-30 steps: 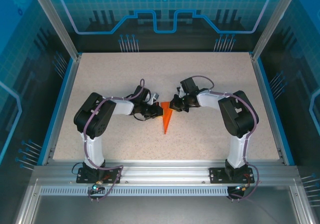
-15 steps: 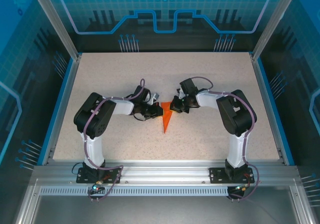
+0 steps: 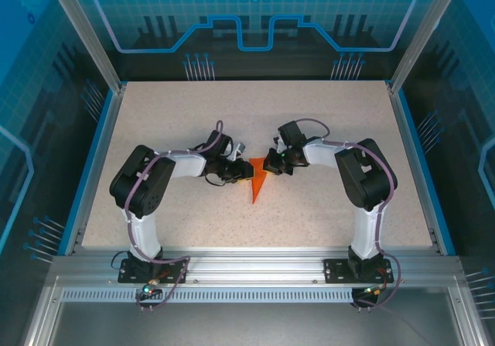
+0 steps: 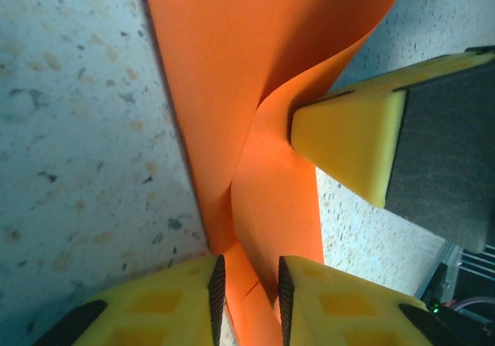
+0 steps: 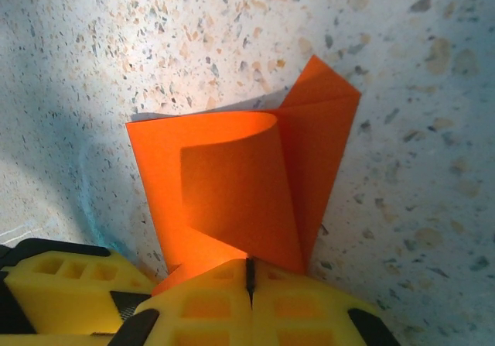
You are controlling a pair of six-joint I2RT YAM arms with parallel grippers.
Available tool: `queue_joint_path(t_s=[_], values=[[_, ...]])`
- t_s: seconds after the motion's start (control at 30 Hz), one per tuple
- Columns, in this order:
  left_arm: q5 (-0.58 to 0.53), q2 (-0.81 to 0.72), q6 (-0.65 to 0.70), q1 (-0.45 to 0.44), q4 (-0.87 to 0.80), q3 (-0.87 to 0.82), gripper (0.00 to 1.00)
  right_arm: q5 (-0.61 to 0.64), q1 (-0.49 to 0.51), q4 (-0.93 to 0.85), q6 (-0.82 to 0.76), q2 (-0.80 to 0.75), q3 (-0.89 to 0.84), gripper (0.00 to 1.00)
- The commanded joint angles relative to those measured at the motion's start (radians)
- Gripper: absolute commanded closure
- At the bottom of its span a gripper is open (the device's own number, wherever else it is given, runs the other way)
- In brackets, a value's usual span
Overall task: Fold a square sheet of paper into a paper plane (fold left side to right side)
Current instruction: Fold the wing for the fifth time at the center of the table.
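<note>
Paper plane (image 3: 257, 183) at table (image 3: 325, 114) centre

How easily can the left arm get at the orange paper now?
Probably yes: the left gripper stands with jaws slightly apart around the orange paper; the right gripper nearby leaves room.

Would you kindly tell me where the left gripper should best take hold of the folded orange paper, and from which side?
Probably the raised flap of the folded orange paper, near its free edge, approached low from the left gripper's side: that layer arches off the table, leaving room for a finger underneath, whereas the rest lies flat.
</note>
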Motion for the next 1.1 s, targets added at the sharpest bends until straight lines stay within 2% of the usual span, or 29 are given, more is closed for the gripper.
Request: queue_joint_path(t_s=[0.0, 0.1, 0.23, 0.47, 1.07], values=[[-0.029, -0.076, 0.037, 0.005, -0.116, 0.03, 0.65, 0.059, 0.005, -0.097, -0.002, 0.042, -0.047, 1.0], [-0.024, -0.121, 0.036, 0.003, -0.148, 0.024, 0.64, 0.055, 0.005, -0.091, -0.004, 0.046, -0.046, 1.0], [0.026, -0.165, 0.01, -0.01, -0.153, 0.018, 0.67, 0.049, 0.005, -0.086, -0.007, 0.048, -0.042, 1.0], [0.126, -0.128, -0.072, -0.079, -0.111, 0.033, 0.72, 0.044, 0.009, -0.088, -0.007, 0.056, -0.036, 1.0], [0.11, -0.006, -0.078, -0.117, -0.111, 0.019, 0.72, 0.042, 0.014, -0.102, -0.013, 0.066, -0.024, 1.0]])
